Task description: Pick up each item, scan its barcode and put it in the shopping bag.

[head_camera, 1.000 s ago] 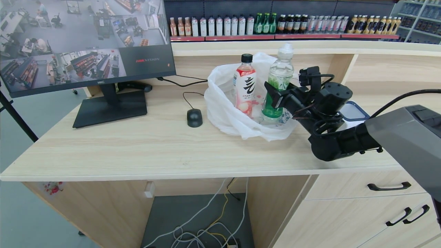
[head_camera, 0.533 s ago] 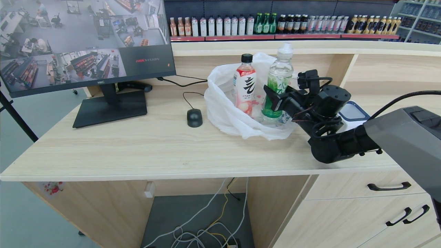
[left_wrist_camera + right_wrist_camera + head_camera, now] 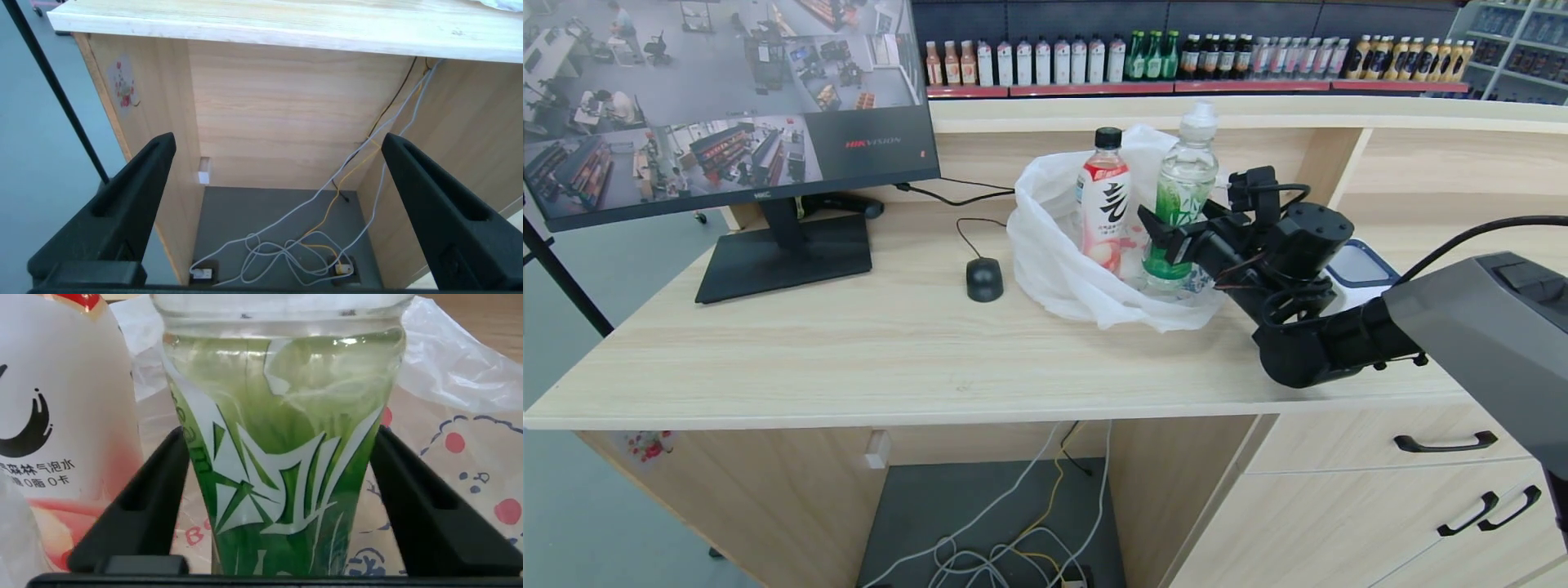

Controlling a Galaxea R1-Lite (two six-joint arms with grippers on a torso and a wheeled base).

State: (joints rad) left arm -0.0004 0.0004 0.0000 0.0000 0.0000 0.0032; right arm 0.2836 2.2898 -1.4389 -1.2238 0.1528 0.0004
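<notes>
The black right gripper [image 3: 1170, 235] is held roughly level at the end of the black right forearm [image 3: 1339, 343], which is stretched forward and inward from the grey upper link [image 3: 1486, 327]. Its 2 fingers are spread wide. The black left gripper [image 3: 278, 145] is held low and pointed forward, its 2 fingers likewise parted.

One bag [image 3: 1054, 265] holds two, a pink bottle [image 3: 1104, 208] and a green bottle [image 3: 1186, 184]; the desk [image 3: 890, 343] also bears one monitor [image 3: 711, 98] and one mouse [image 3: 984, 279].
</notes>
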